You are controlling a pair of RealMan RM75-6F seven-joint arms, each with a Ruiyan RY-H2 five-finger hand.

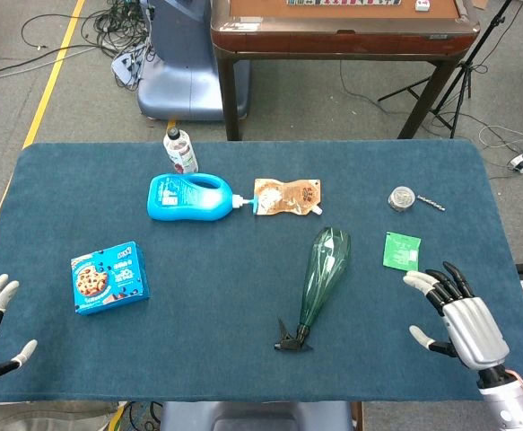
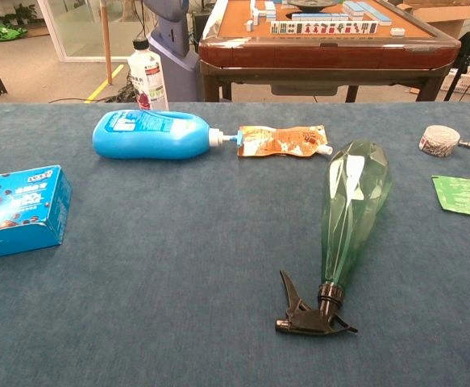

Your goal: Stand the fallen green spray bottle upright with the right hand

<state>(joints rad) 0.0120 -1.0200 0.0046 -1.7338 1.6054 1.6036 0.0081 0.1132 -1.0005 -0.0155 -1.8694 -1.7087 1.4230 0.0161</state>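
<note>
While the green spray bottle [image 1: 322, 269] lies flat, the right hand [image 1: 463, 325] moves near the table's edge [image 1: 503, 233].

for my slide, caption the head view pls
Green spray bottle lies fallen on blue table; open right hand moves toward it, untouched.

The green spray bottle [image 2: 352, 211] lay on its side on the blue worktop [image 2: 162, 266], its black trigger head [image 2: 305, 313] nearest the camera. Behind it a blue jug [image 2: 155, 134] lay flat, its spout just beside an orange pouch [image 2: 281, 140]. A blue cookie box [image 2: 15, 210] sat left; a green packet [image 2: 464, 195] and what seemed a tape roll [image 2: 438, 140] right.
</note>
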